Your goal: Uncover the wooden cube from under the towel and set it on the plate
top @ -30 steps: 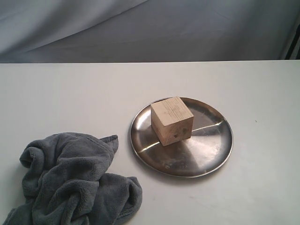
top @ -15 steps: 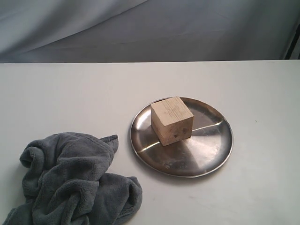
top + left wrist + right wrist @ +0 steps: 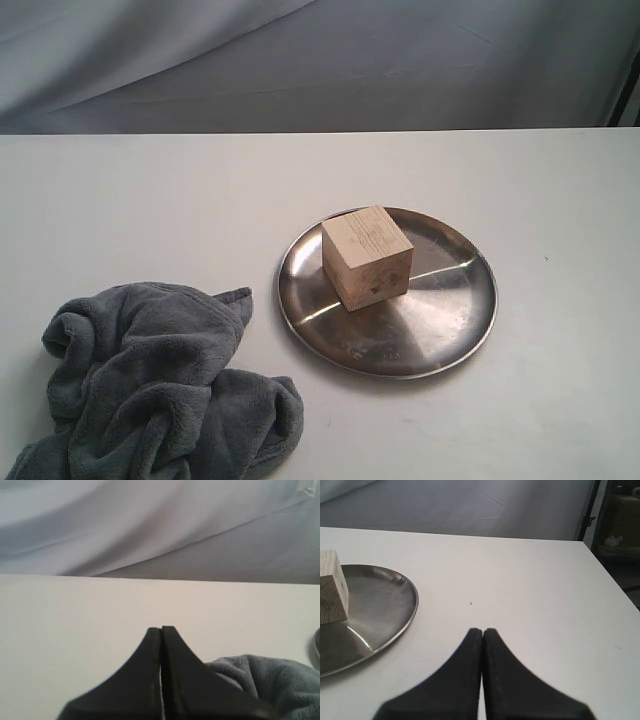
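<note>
The wooden cube (image 3: 366, 257) stands uncovered on the steel plate (image 3: 440, 330), toward its back left; the right wrist view also catches the cube (image 3: 332, 587) and the plate (image 3: 385, 610). The dark grey towel (image 3: 160, 385) lies crumpled on the table at the front left, apart from the plate, and a fold of the towel (image 3: 270, 677) shows in the left wrist view. Neither arm appears in the exterior view. My left gripper (image 3: 161, 629) is shut with nothing in it, beside the towel. My right gripper (image 3: 483, 630) is shut and empty above bare table, away from the plate.
The white table (image 3: 150, 200) ends at a back edge against a grey cloth backdrop (image 3: 320, 60). In the right wrist view the table's side edge (image 3: 615, 585) drops off to a dark area with a box.
</note>
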